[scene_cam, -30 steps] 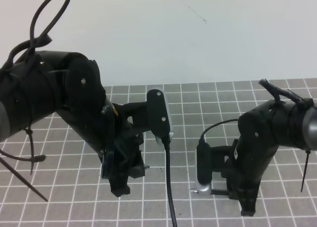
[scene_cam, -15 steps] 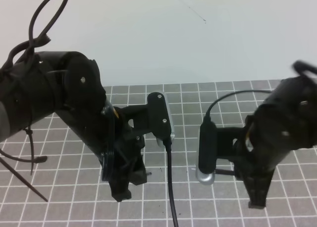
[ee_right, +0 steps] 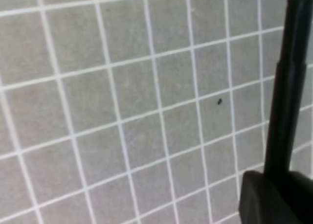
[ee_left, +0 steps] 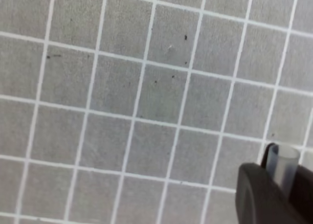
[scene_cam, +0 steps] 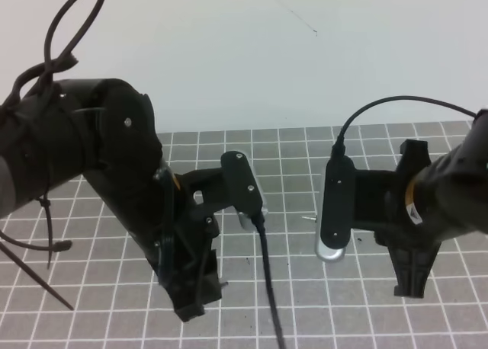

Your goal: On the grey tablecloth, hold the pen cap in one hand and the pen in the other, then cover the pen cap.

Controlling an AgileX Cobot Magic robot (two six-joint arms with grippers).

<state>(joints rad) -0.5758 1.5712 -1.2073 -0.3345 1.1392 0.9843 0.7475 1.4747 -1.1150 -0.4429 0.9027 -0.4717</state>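
Observation:
The grey tablecloth (scene_cam: 305, 160) with its white grid lies under both arms. My left gripper (scene_cam: 194, 305) points down at the front left, shut on the pen cap (ee_left: 283, 161), whose short tube end shows beside one finger (ee_left: 264, 197) in the left wrist view. My right gripper (scene_cam: 410, 282) is shut on the pen (ee_right: 288, 87), a long black stick rising from a finger (ee_right: 274, 197). In the exterior view only the pen's silvery tip (scene_cam: 309, 219) shows, pointing left toward the left arm, clear of the cloth. Pen and cap are apart.
The left wrist camera (scene_cam: 245, 183) and its black cable (scene_cam: 267, 288) hang between the two arms. The right wrist camera (scene_cam: 334, 212) hides most of the pen. Loose black cables (scene_cam: 46, 250) lie at the far left. A plain white wall stands behind the cloth.
The right arm has risen and shifted right and back, lifting the pen so that its tip is higher. The left arm has sunk slightly toward the front, still holding the cap.

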